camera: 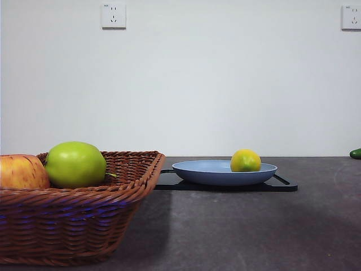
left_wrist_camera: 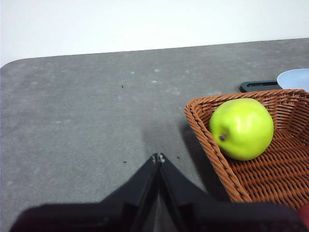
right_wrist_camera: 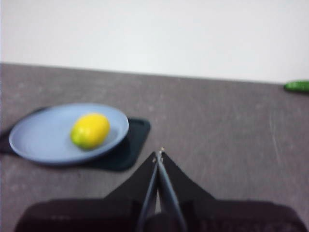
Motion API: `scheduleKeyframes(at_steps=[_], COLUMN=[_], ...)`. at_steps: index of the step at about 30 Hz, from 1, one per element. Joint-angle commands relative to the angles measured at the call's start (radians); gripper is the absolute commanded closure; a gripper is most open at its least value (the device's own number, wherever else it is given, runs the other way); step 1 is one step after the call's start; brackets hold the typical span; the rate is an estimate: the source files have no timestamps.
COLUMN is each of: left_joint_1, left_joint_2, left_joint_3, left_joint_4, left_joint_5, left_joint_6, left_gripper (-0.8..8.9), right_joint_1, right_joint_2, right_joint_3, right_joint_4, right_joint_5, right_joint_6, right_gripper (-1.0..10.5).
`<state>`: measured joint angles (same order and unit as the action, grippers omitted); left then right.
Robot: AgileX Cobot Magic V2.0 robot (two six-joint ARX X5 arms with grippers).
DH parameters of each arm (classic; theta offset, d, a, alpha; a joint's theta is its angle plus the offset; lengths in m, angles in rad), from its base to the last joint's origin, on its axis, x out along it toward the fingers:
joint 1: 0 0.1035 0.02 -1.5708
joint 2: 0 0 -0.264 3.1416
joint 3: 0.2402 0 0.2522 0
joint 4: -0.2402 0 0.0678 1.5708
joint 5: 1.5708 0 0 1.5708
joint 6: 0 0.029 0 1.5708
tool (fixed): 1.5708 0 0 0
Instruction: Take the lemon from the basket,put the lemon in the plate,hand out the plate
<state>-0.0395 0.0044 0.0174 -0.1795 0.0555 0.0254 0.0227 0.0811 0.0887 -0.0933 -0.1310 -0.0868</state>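
Note:
The yellow-green lemon (camera: 245, 161) (right_wrist_camera: 90, 130) lies in the light blue plate (camera: 197, 171) (right_wrist_camera: 38, 137), toward its right side in the front view. The plate rests on a flat black tray (camera: 285, 184) (right_wrist_camera: 128, 145). At the near left stands the brown wicker basket (camera: 84, 214) (left_wrist_camera: 203, 130). My left gripper (left_wrist_camera: 158, 156) is shut and holds nothing, above bare table beside the basket's corner. My right gripper (right_wrist_camera: 159, 153) is shut and holds nothing, apart from the plate over the table. Neither gripper shows in the front view.
A large green apple (camera: 75, 164) (left_wrist_camera: 241, 128) and a red-yellow apple (camera: 21, 172) sit in the basket. A dark green object (camera: 355, 153) (right_wrist_camera: 298, 86) lies at the far right by the wall. The grey tabletop (camera: 254, 226) spreads in front of the tray.

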Motion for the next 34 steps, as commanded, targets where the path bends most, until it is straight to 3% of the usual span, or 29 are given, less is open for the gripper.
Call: scheduleKeyframes(at_steps=[1, 12, 17, 34], left_joint_1=[0.003, 0.003, 0.003, 0.003], left_joint_2=[-0.002, -0.002, -0.002, -0.002], left_joint_3=[-0.012, -0.012, -0.012, -0.012], left_joint_4=[0.007, 0.007, 0.007, 0.007], left_joint_5=[0.0, 0.0, 0.0, 0.0], left_joint_6=[-0.003, -0.003, -0.003, -0.003], left_gripper=[8.05, 8.05, 8.05, 8.05], right_joint_1=[-0.01, -0.017, -0.015, -0.008], right_joint_2=[-0.037, -0.082, -0.08, -0.08], right_joint_3=[-0.033, -0.08, -0.08, -0.08], right_joint_4=[0.016, -0.029, -0.075, -0.064], right_joint_5=[-0.002, -0.001, 0.002, 0.007], right_joint_6=[0.01, 0.018, 0.101, 0.104], right_gripper=[9.4, 9.4, 9.4, 9.4])
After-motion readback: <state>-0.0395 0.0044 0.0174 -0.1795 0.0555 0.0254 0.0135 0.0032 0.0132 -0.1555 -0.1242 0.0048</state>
